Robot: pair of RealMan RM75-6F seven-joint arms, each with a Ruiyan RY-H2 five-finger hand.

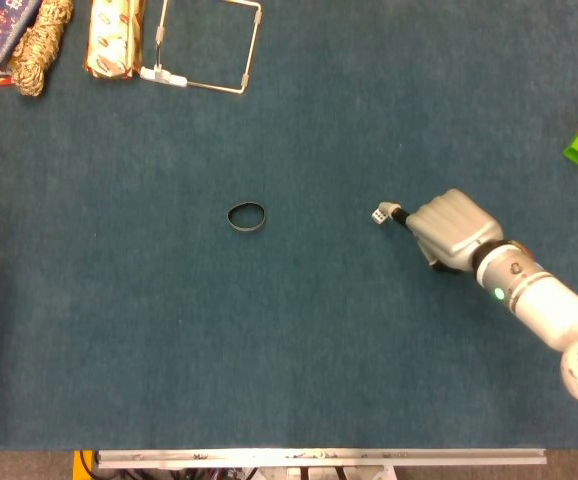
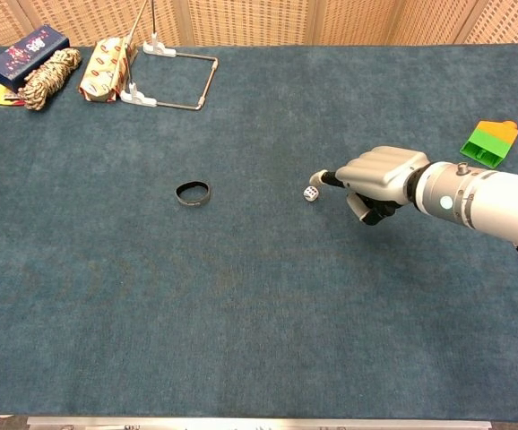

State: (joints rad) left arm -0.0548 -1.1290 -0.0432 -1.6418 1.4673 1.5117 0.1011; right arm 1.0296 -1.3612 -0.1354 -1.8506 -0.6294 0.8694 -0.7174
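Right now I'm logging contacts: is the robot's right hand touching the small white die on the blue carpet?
Touching, it seems: in the head view the right hand's extended fingertip meets the small white die with no carpet between; the chest view is less clear.

Overhead head view; oblique chest view

A blue-carpeted tabletop (image 2: 241, 305) carried a white die (image 2: 310, 193), a black ring (image 2: 193, 193), a wire frame (image 2: 174, 81), a wrapped packet (image 2: 107, 68), a rope coil (image 2: 48, 76), a blue box (image 2: 21, 51) and green-and-orange blocks (image 2: 489, 143).
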